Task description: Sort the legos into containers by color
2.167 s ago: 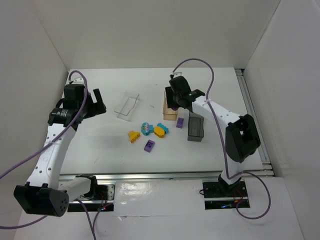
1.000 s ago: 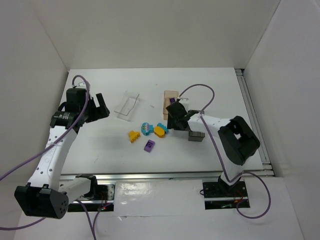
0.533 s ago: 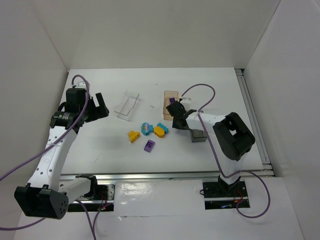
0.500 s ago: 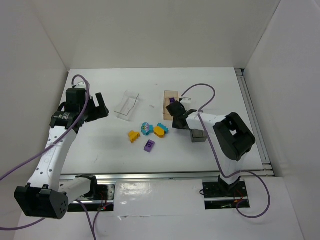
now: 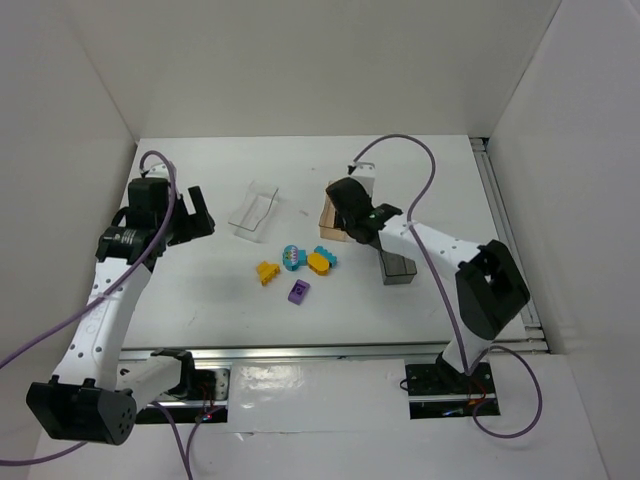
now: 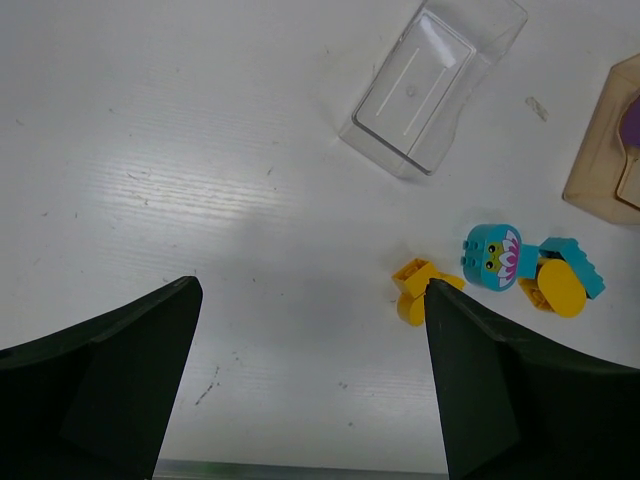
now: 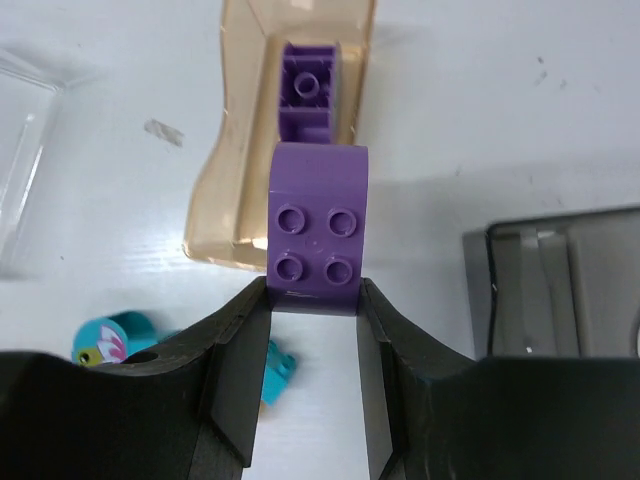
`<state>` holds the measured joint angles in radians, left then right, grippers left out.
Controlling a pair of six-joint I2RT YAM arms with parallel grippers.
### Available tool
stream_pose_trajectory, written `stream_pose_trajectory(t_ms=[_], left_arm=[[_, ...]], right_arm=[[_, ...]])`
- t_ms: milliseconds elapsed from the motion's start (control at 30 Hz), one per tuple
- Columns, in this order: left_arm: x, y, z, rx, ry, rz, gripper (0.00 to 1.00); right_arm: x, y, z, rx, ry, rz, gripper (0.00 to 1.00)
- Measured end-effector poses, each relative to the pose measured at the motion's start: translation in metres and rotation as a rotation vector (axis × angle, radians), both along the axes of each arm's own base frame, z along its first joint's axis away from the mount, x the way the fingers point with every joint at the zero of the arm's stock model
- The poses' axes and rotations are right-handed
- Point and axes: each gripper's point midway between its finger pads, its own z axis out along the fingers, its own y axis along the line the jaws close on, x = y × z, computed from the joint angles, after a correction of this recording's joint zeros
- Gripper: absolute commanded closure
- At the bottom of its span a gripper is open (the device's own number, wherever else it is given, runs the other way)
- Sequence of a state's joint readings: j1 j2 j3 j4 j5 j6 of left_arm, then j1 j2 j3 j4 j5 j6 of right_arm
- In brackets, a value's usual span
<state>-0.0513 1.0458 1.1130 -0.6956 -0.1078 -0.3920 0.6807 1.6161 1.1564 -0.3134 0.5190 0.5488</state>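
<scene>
Purple plastic fills the middle of the right wrist view. Your right gripper is clamped on a purple brick, one finger pressed to each side and the four studs facing the camera. In that view the held brick overlaps the lower end of the tan tray. A second purple brick lies inside that tray, toward the top of the frame. The dark grey tray sits at the right edge, apart from the tan one.

Your left gripper is released, with its jaws spread wide and nothing between them, above the white table. The clear tray lies at the upper middle of the left wrist view, with no brick in it. Below it, right of centre, you see a yellow brick. Just beside that is a teal brick with a painted face. Further right, a yellow oval brick touches a small teal brick.

In the top view a third purple brick lies alone on the table, below that cluster and slightly left of the frame's centre.
</scene>
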Motion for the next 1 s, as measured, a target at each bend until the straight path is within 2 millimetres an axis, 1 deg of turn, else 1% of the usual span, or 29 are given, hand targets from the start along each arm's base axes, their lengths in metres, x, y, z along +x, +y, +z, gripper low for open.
stream_pose_trajectory(t_ms=[67,100,133,233,300,367,400,467,567,600,633,667,700,733,833,867,933,1000], left_arm=[[-0.001,0.0,-0.002,0.0,0.01,0.0,0.0],[-0.001,0.0,-0.003,0.001,0.015,0.0,0.0],[-0.001,0.0,-0.004,0.001,0.018,0.0,0.0],[-0.002,0.0,-0.004,0.001,0.021,0.0,0.0],[-0.003,0.0,-0.005,0.002,0.025,0.001,0.0],[-0.003,0.001,-0.005,0.006,0.025,0.005,0.0],[-0.003,0.002,-0.005,0.008,0.026,0.008,0.0],[-0.003,0.003,-0.005,0.012,0.026,0.012,0.0],[-0.003,0.004,-0.003,0.012,0.022,0.019,0.0],[-0.003,0.004,-0.002,0.013,0.021,0.021,0.0],[-0.003,0.004,-0.002,0.014,0.021,0.023,0.0],[-0.003,0.005,-0.003,0.013,0.022,0.025,0.0],[-0.003,0.005,-0.003,0.013,0.022,0.026,0.0],[-0.003,0.005,-0.003,0.012,0.022,0.026,0.0],[-0.003,0.004,-0.002,0.009,0.028,0.027,0.0],[-0.002,0.004,-0.002,0.008,0.029,0.026,0.0],[0.001,0.004,-0.001,0.008,0.029,0.027,0.0],[0.002,0.003,0.0,0.007,0.03,0.026,0.0]], right_arm=[[0.014,0.009,0.003,-0.011,-0.013,0.009,0.62],[0.021,0.013,0.004,-0.017,-0.015,0.011,0.47],[0.028,0.016,0.002,-0.022,-0.017,0.014,0.39],[0.044,0.024,-0.004,-0.042,-0.006,0.026,0.27],[0.051,0.026,-0.009,-0.054,0.003,0.029,0.27],[0.049,0.024,-0.01,-0.063,0.009,0.029,0.3],[0.047,0.022,-0.008,-0.063,0.006,0.03,0.32],[0.034,0.019,-0.003,-0.053,-0.001,0.041,0.36],[-0.003,0.017,0.002,-0.033,0.005,0.091,0.37],[-0.021,0.023,0.005,-0.015,0.005,0.132,0.3],[-0.032,0.029,0.005,-0.001,0.011,0.16,0.25],[-0.047,0.04,0.004,0.017,0.019,0.199,0.21],[-0.061,0.05,0.0,0.032,0.034,0.233,0.17],[-0.075,0.062,-0.005,0.047,0.056,0.269,0.1],[-0.116,0.094,-0.026,0.078,0.124,0.342,0.09],[-0.126,0.102,-0.032,0.086,0.144,0.359,0.09],[-0.139,0.114,-0.045,0.099,0.181,0.375,0.09],[-0.14,0.119,-0.057,0.105,0.206,0.36,0.09]])
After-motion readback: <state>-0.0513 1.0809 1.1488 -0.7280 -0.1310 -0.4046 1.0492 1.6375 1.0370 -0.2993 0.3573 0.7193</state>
